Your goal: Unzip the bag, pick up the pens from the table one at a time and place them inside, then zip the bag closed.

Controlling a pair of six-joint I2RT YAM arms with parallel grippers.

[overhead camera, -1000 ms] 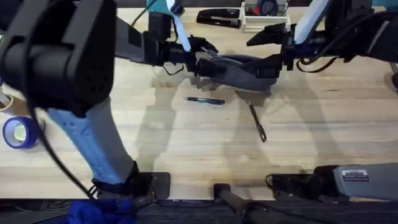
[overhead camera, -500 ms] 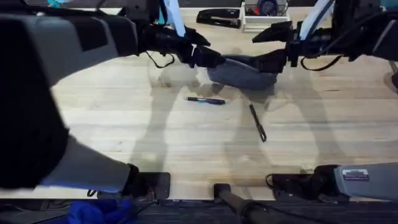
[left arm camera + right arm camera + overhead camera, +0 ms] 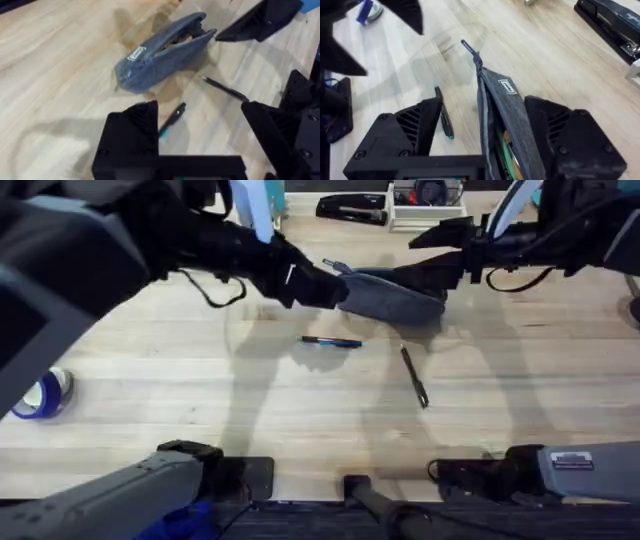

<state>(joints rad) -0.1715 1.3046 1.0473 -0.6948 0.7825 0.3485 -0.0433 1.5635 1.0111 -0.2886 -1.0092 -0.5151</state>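
The right end effector (image 3: 437,277) is open around the right end of the grey bag (image 3: 392,296), its black fingers (image 3: 560,140) spread on either side of the fabric in the right wrist view. That view looks down the pouch's length: the zipper gapes near the fingers, green and orange contents show inside, and the zipper pull (image 3: 470,50) sticks out at the far tip beside a small label.

The left end effector (image 3: 318,288) hangs at the bag's left end with its fingers (image 3: 132,130) spread wide and nothing between them. The left wrist view shows the bag (image 3: 162,52) lying apart from those fingers, its mouth open toward the right end effector (image 3: 260,20), which shows there as a dark wedge touching the bag's end.

Overhead, the bag sits toward the far middle of the wooden tabletop (image 3: 300,410). Nearer the camera lie the two pens: the blue-and-black pen (image 3: 330,341) just near of the bag's left end, and the all-dark pen (image 3: 414,377) to its right, angled toward the near edge. A black stapler (image 3: 352,208) rests at the far edge, and a roll of blue tape (image 3: 42,393) at the left.
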